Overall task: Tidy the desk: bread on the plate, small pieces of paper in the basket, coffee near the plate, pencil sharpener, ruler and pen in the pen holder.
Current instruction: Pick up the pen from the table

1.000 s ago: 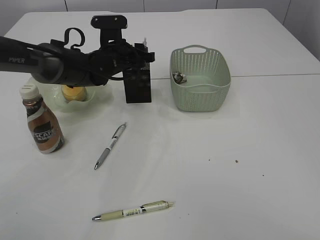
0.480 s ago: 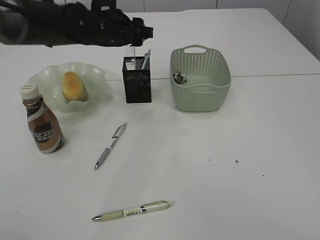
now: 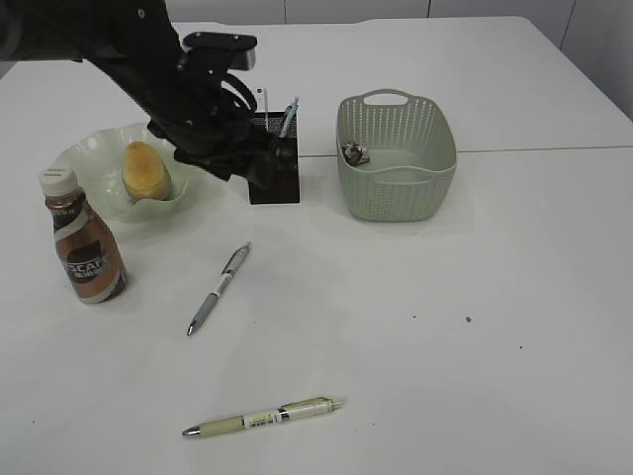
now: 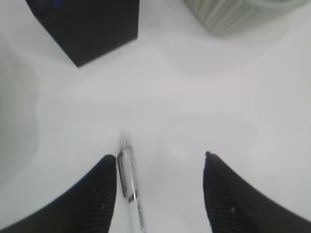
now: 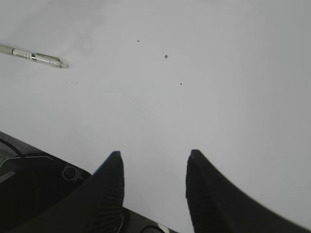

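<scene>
Left gripper (image 4: 160, 194) jaws apart, nothing between them, hanging over the desk (image 3: 475, 297) with the grey pen (image 4: 129, 174) just inside its left finger. Left arm (image 3: 168, 79) in front of the pen holder (image 3: 282, 173), which has a pen (image 3: 289, 116) and a clear stick in it. Bread (image 3: 145, 170) on the plate (image 3: 94, 153), coffee (image 3: 84, 237) upright just in front of the plate. Basket (image 3: 396, 158) right of the holder, small crumpled bit (image 3: 354, 153) inside. Green pen (image 3: 262, 418) lying near the front edge. Right gripper (image 5: 153, 189) jaws apart, empty, over bare desk
</scene>
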Controlling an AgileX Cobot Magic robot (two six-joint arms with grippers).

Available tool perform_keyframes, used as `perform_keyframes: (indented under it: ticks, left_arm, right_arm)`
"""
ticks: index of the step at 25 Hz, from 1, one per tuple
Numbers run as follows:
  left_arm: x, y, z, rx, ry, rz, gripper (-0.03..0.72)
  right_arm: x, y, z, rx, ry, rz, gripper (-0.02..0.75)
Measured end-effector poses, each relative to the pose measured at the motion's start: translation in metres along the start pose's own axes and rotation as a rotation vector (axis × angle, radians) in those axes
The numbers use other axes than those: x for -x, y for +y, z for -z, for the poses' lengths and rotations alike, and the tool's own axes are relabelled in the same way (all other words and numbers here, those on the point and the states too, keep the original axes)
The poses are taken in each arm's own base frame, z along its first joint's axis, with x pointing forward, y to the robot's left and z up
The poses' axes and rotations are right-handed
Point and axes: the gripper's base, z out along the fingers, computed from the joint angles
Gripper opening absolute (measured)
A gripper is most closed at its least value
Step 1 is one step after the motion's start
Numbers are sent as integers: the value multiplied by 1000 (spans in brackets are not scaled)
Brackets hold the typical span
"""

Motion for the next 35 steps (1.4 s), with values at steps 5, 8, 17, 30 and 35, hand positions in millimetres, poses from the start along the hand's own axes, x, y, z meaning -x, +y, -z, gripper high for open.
perform_keyframes:
  ticks: [5,8,17,30,35]
  left_arm:
    - [-22,4,-22,7,200,-2,415]
    - [-31,6,-33,19,265,-6,398]
    - [-52,17,-60,99,409,19,372]
    - [-62,20,-78,106,457,23,340]
    - [-62,20,-78,106,456,23,313]
  right_arm:
    - [0,0,0,0,0,0,313]
    - [0,0,0,2,0,-1,313]
    - [0,2,0,18,-1,-6,313]
    - [0,5,0,60,-3,-20,312]
    - [0,5,0,60,-3,-20,313]
